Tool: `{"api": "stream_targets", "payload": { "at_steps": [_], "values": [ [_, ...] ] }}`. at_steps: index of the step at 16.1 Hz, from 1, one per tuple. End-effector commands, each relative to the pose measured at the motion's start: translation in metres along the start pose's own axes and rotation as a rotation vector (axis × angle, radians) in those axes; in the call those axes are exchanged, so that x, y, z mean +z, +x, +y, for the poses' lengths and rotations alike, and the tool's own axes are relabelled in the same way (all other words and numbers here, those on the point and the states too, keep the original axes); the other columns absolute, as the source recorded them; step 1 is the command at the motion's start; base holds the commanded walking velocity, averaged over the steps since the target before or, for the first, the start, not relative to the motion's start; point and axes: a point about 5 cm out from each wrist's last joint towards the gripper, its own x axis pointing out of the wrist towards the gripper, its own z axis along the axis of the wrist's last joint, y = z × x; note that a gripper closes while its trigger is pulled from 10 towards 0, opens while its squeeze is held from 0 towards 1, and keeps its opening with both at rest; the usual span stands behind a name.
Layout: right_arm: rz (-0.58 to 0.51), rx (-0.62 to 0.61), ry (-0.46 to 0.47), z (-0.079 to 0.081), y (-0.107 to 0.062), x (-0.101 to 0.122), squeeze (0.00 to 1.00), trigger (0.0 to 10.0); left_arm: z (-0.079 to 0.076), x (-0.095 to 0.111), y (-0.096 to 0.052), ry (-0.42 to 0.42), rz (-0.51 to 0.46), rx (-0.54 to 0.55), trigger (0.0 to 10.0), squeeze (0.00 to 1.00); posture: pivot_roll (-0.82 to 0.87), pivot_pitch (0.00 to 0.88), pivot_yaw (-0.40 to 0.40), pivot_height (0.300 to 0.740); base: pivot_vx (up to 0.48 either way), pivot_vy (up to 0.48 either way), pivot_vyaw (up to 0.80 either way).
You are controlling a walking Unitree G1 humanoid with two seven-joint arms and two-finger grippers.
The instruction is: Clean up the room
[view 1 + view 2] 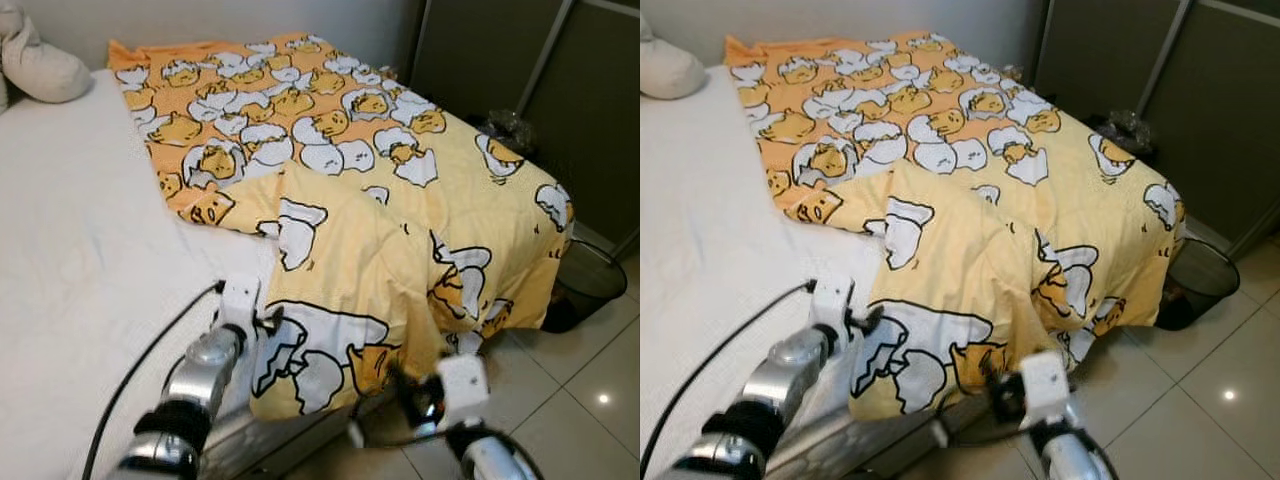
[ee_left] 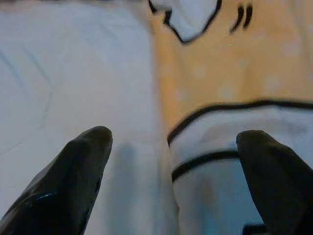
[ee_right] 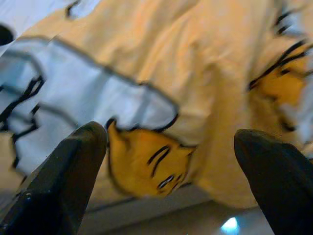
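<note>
Two arms reach toward the rumpled blanket (image 1: 400, 210) on the bed (image 1: 70, 220).
Left tool (image 2: 171, 161) spread, straddling the blanket's edge on the white sheet; right tool (image 3: 168, 171) spread, low beside the overhanging corner.

One bed (image 1: 70, 230) with a white sheet carries one yellow and orange blanket (image 1: 400, 210) printed with many egg-and-yolk cartoon figures, too many and too folded to count exactly. One pale pillow (image 1: 40, 65) lies at the far corner of the bed, with the edge of what may be a second just beside it at the picture's edge. One dark mesh wastebasket (image 1: 590, 280) stands on the tiled floor (image 1: 590, 400). Two silver arms reach in, so two grippers: the left gripper (image 2: 171, 161) and the right gripper (image 3: 171, 161), each with two black fingers (image 2: 73, 176), four fingers in all. One black cable (image 1: 150, 350) runs along the left arm.
</note>
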Motion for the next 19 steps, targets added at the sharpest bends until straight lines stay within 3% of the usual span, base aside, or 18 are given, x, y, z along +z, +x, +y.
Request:
{"api": "stream_targets", "payload": {
  "at_steps": [1,2,7,10,15,19],
  "values": [
    [0.047,0.007,0.039,0.0,-0.001,-0.007,0.0,10.0,-0.002,0.001,-0.001,0.026,-0.011,-0.007,10.0,0.0,-0.08,0.035,0.014,0.74,0.0,0.0,0.0],
    [0.065,0.022,0.039,0.001,-0.002,-0.009,0.0,10.0,-0.003,0.002,-0.002,-0.043,-0.03,-0.015,10.0,0.0,-0.08,0.037,0.011,0.74,0.0,0.0,0.0],
    [0.129,0.143,0.025,0.011,-0.005,-0.019,0.0,10.0,-0.011,0.017,-0.012,-0.096,-0.131,-0.108,10.0,0.0,-0.05,0.047,0.015,0.74,0.0,0.0,0.0],
    [0.143,0.149,0.028,0.009,-0.002,-0.023,0.0,10.0,-0.01,0.009,-0.011,-0.052,-0.064,-0.092,10.0,0.0,-0.04,0.048,0.025,0.74,0.0,0.0,0.0],
    [0.099,0.137,0.021,0.009,0.003,-0.014,0.0,10.0,-0.008,0.007,-0.008,-0.033,-0.033,-0.081,10.0,0.0,-0.04,0.058,0.025,0.74,0.0,0.0,0.0],
    [0.102,0.153,-0.055,0.007,-0.001,-0.014,0.0,10.0,-0.009,-0.008,-0.005,0.009,0.07,-0.071,10.0,0.0,-0.06,0.07,0.021,0.74,0.0,0.0,0.0]
  ]
}}
